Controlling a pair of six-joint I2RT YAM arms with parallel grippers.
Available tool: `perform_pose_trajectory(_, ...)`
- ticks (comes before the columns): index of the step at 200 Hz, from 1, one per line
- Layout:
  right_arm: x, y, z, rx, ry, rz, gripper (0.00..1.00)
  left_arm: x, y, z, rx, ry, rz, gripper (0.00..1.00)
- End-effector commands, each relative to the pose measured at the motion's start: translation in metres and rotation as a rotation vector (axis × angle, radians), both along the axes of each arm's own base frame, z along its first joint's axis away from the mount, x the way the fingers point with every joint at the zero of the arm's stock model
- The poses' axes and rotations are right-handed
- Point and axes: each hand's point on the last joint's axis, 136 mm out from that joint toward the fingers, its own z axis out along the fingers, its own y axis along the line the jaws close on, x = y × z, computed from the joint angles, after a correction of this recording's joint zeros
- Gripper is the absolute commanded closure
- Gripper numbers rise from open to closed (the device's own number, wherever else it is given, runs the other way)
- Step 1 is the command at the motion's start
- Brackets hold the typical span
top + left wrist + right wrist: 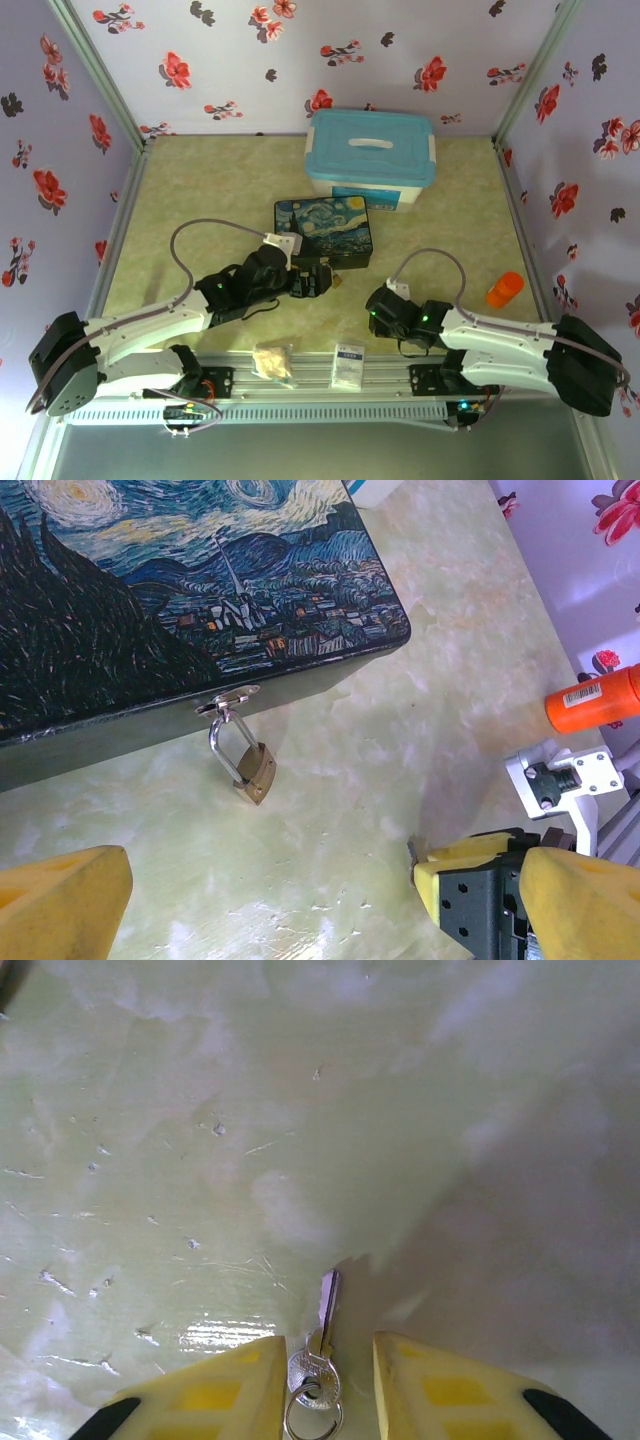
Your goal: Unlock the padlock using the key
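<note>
Jaws of the right gripper (328,1348) stood open astride the key (322,1332) on the table (200,1110), so closing squarely on its bow seemed wise, while the padlock (254,770) hung from the box (150,600) near the open left gripper (272,890).

The left gripper (325,281) sits at the box's (323,232) six o'clock edge, the right gripper (372,303) at five o'clock, a bin (370,160) at twelve.
</note>
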Motion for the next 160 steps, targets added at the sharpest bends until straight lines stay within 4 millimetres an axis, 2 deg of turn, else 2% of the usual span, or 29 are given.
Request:
perform_pose_trajectory(1, -0.011, -0.009, -0.011, -0.013, 0.033, -0.03, 0.73, 0.0, -0.002, -0.002, -0.014, -0.001, 0.008, 0.0)
perform_pose_trajectory(80, -0.023, -0.01, -0.025, 0.017, 0.065, -0.044, 0.79, 0.004, -0.006, -0.013, -0.015, 0.01, 0.018, 0.0)
perform_pose_trajectory(134, -0.025, -0.003, -0.032, -0.042, 0.113, -0.006, 0.8, 0.007, -0.004, -0.009, -0.016, -0.01, 0.02, 0.0)
perform_pose_trajectory(160, -0.026, 0.002, -0.036, -0.07, 0.132, 0.014, 0.89, 0.007, -0.002, -0.012, -0.027, -0.011, 0.028, 0.0)
